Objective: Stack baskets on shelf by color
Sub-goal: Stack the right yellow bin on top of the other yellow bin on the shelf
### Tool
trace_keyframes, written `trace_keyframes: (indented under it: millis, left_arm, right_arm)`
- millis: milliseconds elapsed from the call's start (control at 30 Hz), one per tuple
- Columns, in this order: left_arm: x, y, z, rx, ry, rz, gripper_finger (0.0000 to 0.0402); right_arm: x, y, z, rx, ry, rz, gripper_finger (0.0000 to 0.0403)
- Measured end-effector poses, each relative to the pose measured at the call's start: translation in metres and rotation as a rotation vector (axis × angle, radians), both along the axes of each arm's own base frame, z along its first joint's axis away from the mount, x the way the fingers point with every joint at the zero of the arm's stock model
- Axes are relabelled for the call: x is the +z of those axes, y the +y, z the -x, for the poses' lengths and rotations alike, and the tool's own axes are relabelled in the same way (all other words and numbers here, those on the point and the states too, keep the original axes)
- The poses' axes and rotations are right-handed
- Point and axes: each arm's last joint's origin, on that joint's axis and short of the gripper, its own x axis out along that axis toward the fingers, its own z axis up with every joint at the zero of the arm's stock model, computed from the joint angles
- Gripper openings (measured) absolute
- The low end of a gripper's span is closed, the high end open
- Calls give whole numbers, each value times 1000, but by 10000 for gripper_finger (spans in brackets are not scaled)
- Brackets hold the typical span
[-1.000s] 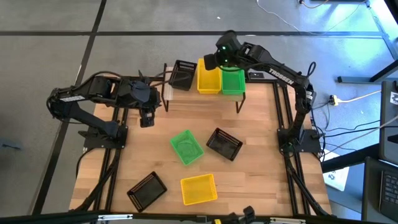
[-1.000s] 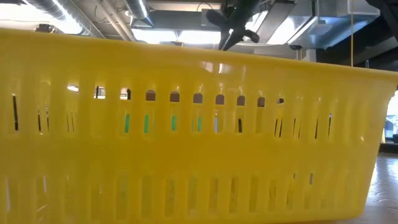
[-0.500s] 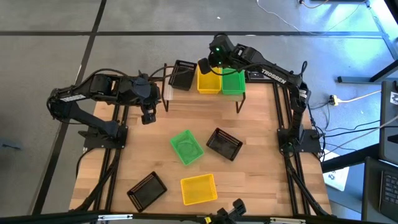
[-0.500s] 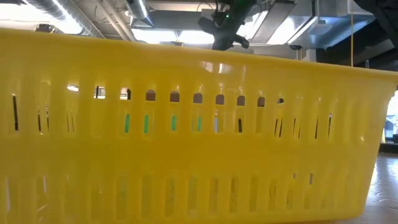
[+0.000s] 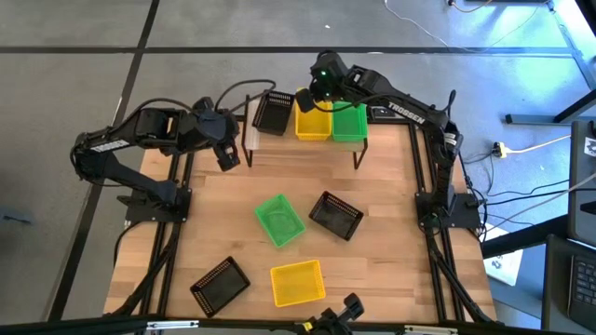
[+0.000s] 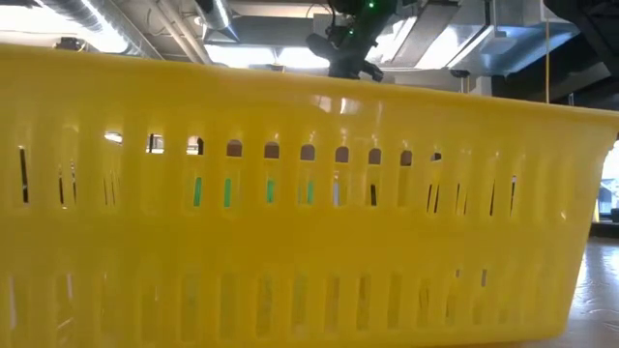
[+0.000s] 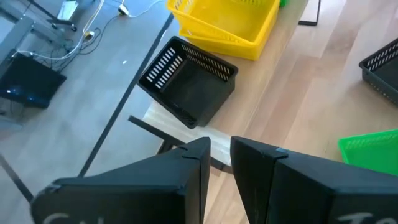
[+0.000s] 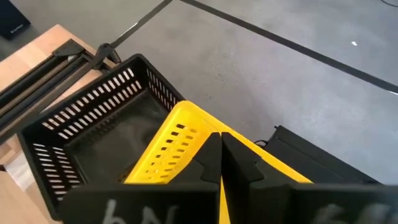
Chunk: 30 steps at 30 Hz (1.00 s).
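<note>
On the shelf (image 5: 248, 140) at the table's far edge stand a black basket (image 5: 272, 112), a yellow basket (image 5: 313, 119) and a green basket (image 5: 350, 122), side by side. My right gripper (image 5: 308, 97) hangs shut over the yellow basket's far left corner (image 8: 185, 111). My left gripper (image 5: 227, 154) hovers just left of the shelf, near the black basket (image 7: 189, 84), with a narrow gap between its fingers and nothing in it. A green basket (image 5: 280, 221), two black baskets (image 5: 336, 215) (image 5: 220, 283) and a yellow basket (image 5: 297, 282) rest on the table. My right gripper comes from above, pointing down, with its shut fingers (image 8: 214, 155) right at the rim of the shelf's yellow basket (image 8: 261, 155) next to its far left corner. I cannot tell whether the fingers touch that rim.
The near yellow basket (image 6: 290, 213) fills the low view, and only my right gripper (image 6: 348, 58) shows above it. Both arms' bases stand at the table's left and right sides. Bare wood lies between the shelf and the loose baskets.
My right gripper has moved left along the shelf, from above the seam between the yellow and green baskets to the yellow basket's far left corner. My left gripper has moved toward the far edge and slightly right, closer to the shelf's left end.
</note>
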Motion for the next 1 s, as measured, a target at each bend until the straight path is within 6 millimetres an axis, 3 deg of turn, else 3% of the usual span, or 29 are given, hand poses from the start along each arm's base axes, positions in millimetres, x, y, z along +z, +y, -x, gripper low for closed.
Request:
trace_keyframes:
  millis: [400, 733, 1000]
  left_arm:
    - [0, 0, 0, 2, 0, -2, 56]
    - [0, 0, 0, 4, -2, 0, 56]
    - [0, 0, 0, 4, -2, 1, 56]
  right_arm:
    - [-27, -4, 0, -18, 71, -34, 0]
    - [1, 2, 2, 11, -52, 62, 0]
    - [-16, -4, -6, -16, -28, 30, 0]
